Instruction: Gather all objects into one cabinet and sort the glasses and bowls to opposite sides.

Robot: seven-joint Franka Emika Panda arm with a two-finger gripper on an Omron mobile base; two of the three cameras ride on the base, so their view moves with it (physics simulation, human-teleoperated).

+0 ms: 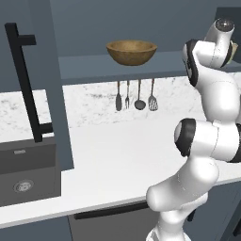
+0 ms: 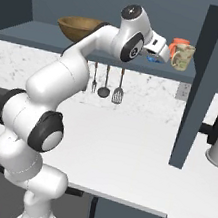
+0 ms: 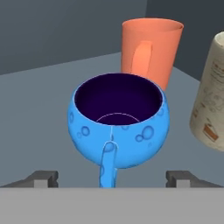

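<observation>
Two spread, empty fingers [image 3: 43,178] astride the blue mug [image 3: 118,127], orange-red cup [image 3: 151,48] behind, beige mug [image 3: 212,100] beside.

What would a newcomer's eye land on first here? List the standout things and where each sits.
In the hand view, the bright blue mug dominates, sitting just ahead of the wide-apart finger tips of the gripper, with the orange-red cup behind it and the beige mug to the right. From the base views, the white arm reaches up to the cabinet shelf, where the wide wooden bowl rests at the far left.
</observation>
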